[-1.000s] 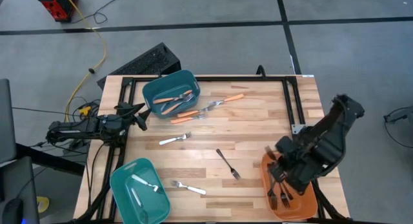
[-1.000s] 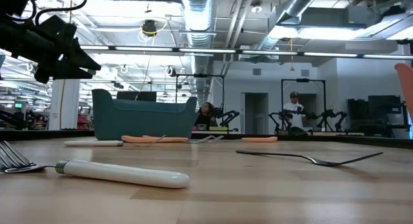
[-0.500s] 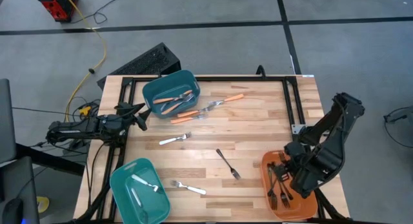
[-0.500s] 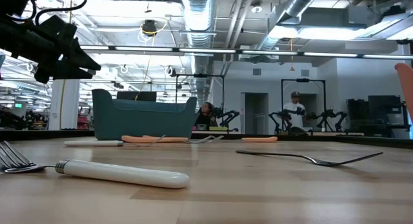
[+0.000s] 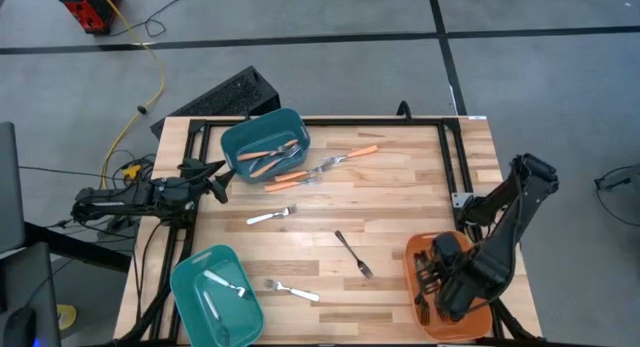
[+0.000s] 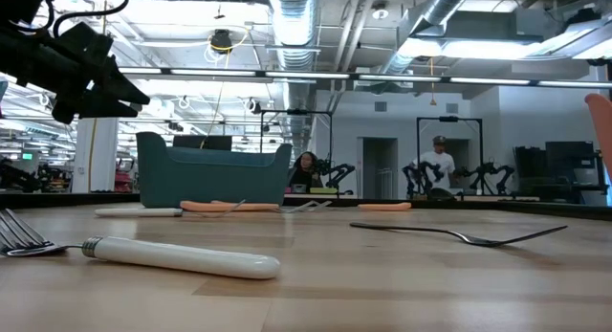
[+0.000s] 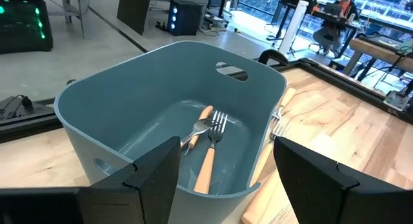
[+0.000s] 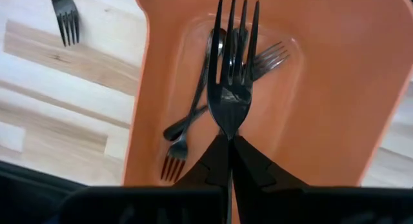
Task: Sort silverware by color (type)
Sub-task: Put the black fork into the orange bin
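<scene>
My right gripper [image 5: 438,285] hangs over the orange bin [image 5: 478,322] at the table's near right corner, shut on a black fork [image 8: 232,69]. Several black forks [image 8: 193,114] lie in that bin. Another black fork [image 5: 353,254] lies mid-table. White forks [image 5: 272,216] [image 5: 293,290] lie flat on the wood, and more lie in the near teal bin [image 5: 190,277]. Orange-handled forks [image 5: 340,158] lie on the table and in the far teal bin [image 7: 122,101]. My left gripper [image 7: 222,159] waits open by that far bin. My right gripper pinches the black fork between its two fingers [image 8: 213,161] by the top of the handle just behind the head [image 8: 228,132]. The fork runs on in line with the fingers, tines pointing away from them. It is lifted clear above the orange bin's floor.
A black metal frame [image 5: 452,152] runs along the table's far and side edges. The middle of the wooden table [image 5: 400,202] has open wood between the scattered forks. People and other robot stations show far behind the table in the low view.
My right arm has swung toward the table's near edge, carrying the gripper and its black fork farther along over the orange bin. The left arm and the forks on the table have stayed put.
</scene>
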Available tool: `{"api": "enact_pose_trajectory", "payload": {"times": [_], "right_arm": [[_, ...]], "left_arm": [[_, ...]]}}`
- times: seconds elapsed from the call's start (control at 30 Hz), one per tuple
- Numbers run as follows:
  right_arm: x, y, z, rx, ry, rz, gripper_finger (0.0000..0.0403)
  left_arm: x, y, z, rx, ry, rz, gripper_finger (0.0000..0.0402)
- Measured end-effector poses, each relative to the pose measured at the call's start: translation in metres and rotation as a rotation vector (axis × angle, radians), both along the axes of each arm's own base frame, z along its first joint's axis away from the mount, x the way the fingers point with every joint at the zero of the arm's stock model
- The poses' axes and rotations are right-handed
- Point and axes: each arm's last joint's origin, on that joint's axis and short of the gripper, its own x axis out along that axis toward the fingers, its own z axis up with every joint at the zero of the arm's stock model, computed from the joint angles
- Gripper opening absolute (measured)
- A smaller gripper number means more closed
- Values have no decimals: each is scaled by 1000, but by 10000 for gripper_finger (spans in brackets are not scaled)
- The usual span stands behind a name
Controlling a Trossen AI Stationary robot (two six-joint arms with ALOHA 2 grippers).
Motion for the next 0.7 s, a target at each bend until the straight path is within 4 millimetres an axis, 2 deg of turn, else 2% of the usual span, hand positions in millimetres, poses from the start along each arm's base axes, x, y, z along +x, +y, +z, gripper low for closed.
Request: {"api": "enact_pose_trajectory", "payload": {"times": [0.2, 0.7], "right_arm": [[2, 6, -8, -17, 16, 7, 35], [-11, -13, -54, 86, -58, 3, 33]], "left_arm": [[0, 0, 0, 3, 3, -1, 235], [0, 0, 0, 3, 3, -1, 235]]}}
